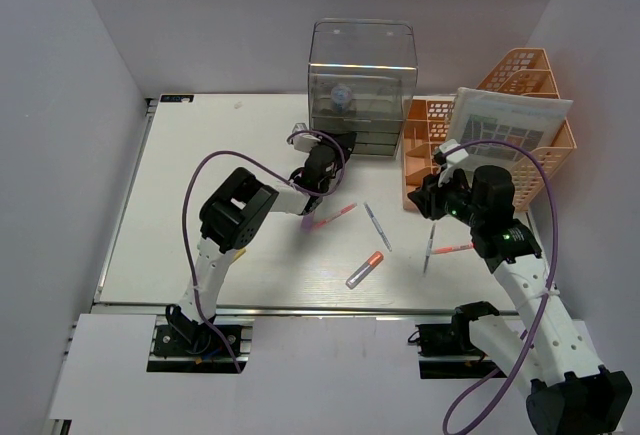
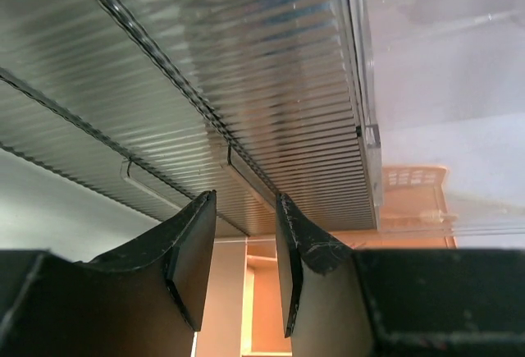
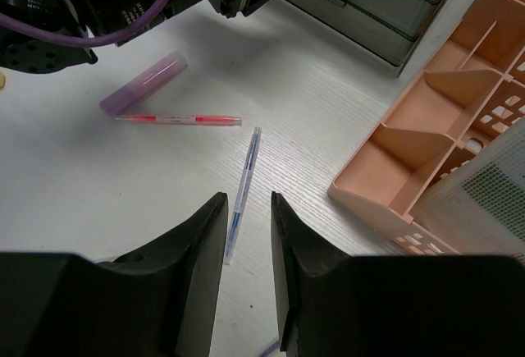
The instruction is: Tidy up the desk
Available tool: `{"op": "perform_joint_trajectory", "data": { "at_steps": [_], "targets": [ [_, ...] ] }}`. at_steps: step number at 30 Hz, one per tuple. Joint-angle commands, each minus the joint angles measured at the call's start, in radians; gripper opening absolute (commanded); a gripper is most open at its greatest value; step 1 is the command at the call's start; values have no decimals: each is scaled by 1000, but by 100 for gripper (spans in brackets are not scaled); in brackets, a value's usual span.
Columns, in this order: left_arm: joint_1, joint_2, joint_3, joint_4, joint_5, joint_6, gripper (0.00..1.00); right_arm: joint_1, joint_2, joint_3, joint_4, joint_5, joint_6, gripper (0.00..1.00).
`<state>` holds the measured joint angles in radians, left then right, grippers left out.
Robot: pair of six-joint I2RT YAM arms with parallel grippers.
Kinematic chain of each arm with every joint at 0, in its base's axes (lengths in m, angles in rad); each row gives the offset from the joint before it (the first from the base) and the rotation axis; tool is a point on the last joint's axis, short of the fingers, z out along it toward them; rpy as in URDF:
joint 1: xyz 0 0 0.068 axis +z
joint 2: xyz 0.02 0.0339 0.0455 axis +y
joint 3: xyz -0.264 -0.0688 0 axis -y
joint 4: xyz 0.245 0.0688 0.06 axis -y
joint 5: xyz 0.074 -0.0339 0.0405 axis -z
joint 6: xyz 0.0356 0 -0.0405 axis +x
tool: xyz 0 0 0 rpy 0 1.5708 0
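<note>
The white desk (image 1: 220, 255) carries loose items: a pink pen (image 1: 335, 217), a blue pen (image 1: 377, 225), an orange-capped stick (image 1: 366, 269), and two more pens (image 1: 440, 249) at the right. My left gripper (image 1: 318, 163) is open at the front of the clear drawer box (image 1: 362, 85). In the left wrist view its fingertips (image 2: 205, 209) flank a drawer handle (image 2: 246, 178) without closing on it. My right gripper (image 1: 432, 195) is mostly closed and empty above the desk. In the right wrist view it (image 3: 249, 203) hovers over the blue pen (image 3: 244, 178).
An orange mesh rack (image 1: 430, 155) stands at the right with a white gridded sheet (image 1: 510, 125) leaning on it; it also shows in the right wrist view (image 3: 435, 127). A purple tube (image 3: 143, 84) lies beside the pink pen (image 3: 176, 118) under the left arm.
</note>
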<state>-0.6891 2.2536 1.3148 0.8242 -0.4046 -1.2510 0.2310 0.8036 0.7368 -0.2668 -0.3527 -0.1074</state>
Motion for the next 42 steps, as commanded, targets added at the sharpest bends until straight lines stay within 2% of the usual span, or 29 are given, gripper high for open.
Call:
{"op": "perform_joint_trajectory", "data": {
  "at_steps": [1, 18, 21, 25, 29, 34, 42],
  "targets": [
    [2, 3, 9, 33, -45, -10, 45, -9, -23, 12, 26, -25, 9, 33],
    [2, 77, 87, 69, -92, -41, 41, -24, -32, 0, 20, -37, 0, 33],
    [2, 80, 93, 66, -94, -44, 34, -25, -34, -2, 18, -37, 0, 33],
    [2, 78, 81, 99, -94, -47, 16, -30, -35, -7, 20, -38, -2, 33],
    [2, 70, 37, 159, -79, -47, 10, -32, -43, -11, 18, -39, -2, 33],
    [-7, 29, -41, 239, -65, -47, 7, -35, -49, -14, 15, -42, -2, 33],
    [-26, -51, -136, 265, -37, -39, 6, -39, -55, -5, 9, -39, -2, 33]
  ]
}}
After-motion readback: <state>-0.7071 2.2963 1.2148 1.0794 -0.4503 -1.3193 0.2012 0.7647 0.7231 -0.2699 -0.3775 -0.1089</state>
